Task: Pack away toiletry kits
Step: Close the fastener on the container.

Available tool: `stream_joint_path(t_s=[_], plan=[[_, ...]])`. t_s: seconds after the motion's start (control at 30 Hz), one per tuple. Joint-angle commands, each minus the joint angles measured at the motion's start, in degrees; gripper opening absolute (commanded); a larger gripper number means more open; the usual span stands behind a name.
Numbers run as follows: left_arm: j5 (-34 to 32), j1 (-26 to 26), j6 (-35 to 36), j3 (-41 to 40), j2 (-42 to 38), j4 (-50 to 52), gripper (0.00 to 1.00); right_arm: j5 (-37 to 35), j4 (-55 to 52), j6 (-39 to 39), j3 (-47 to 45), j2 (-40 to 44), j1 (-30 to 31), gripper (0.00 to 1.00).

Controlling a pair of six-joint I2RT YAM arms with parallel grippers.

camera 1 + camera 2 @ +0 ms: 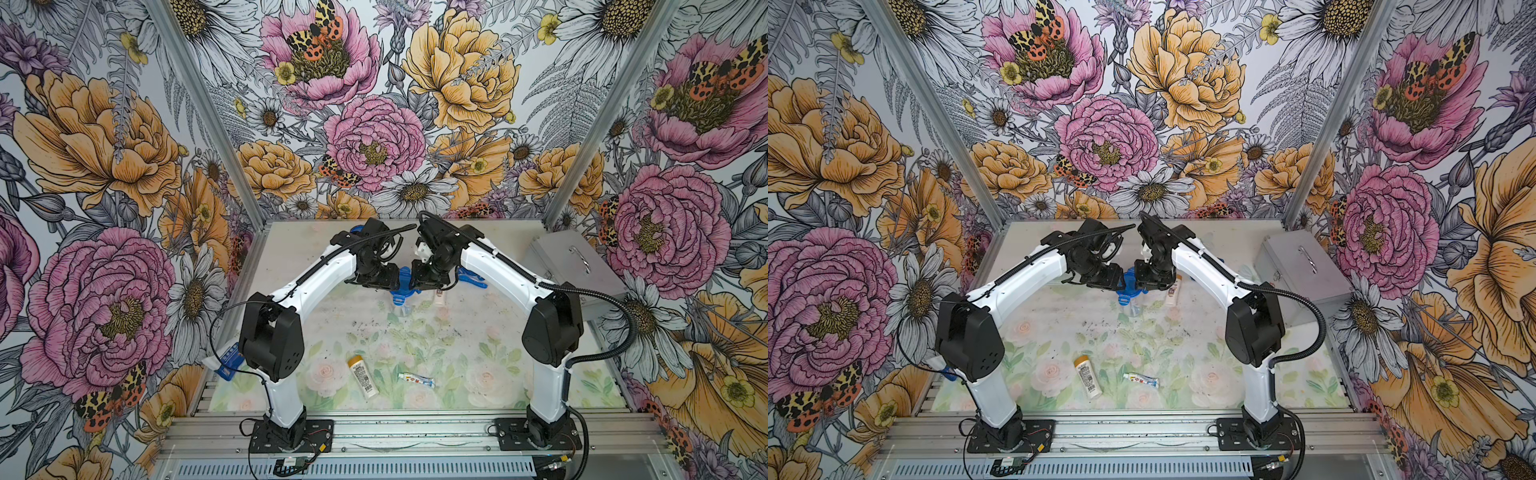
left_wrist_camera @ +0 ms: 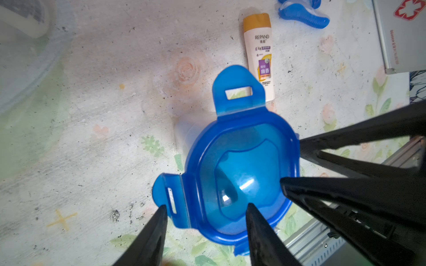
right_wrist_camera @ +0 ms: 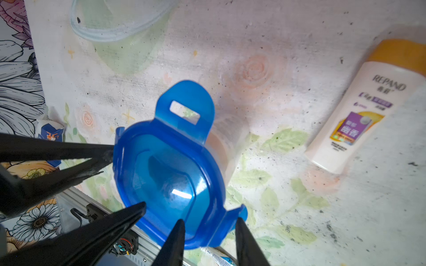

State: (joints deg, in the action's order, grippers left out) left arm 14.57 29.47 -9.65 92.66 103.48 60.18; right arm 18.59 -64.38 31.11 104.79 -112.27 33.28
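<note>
- The blue lid caps a clear cup, a little toward 12 o'clock from the middle of the desk. Both hands meet at it.
- The left hand holds its fingers apart, astride the lid's rim beside a flipped-out tab. Whether they pinch it cannot be told.
- The right hand has its fingers apart around another tab, and its grip is equally unclear.
- An orange-capped bottle lies just at the cup's 3 o'clock.
- A second bottle and a toothpaste tube lie near 6 o'clock.
- The silver case sits at the 2 o'clock edge.
</note>
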Motion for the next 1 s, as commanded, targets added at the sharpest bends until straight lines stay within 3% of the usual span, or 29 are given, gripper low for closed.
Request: stream_joint_path(t_s=[0.0, 0.97], plan=[[1.47, -0.39, -0.19, -1.21, -0.43, -0.26, 0.54, 1.36, 0.48, -1.49, 0.62, -2.43, 0.13, 0.37], [3.01, -0.51, -1.76, -2.48, 0.27, -1.28, 0.51, 3.65, 1.01, -3.84, 3.93, -7.44, -0.05, 0.43]])
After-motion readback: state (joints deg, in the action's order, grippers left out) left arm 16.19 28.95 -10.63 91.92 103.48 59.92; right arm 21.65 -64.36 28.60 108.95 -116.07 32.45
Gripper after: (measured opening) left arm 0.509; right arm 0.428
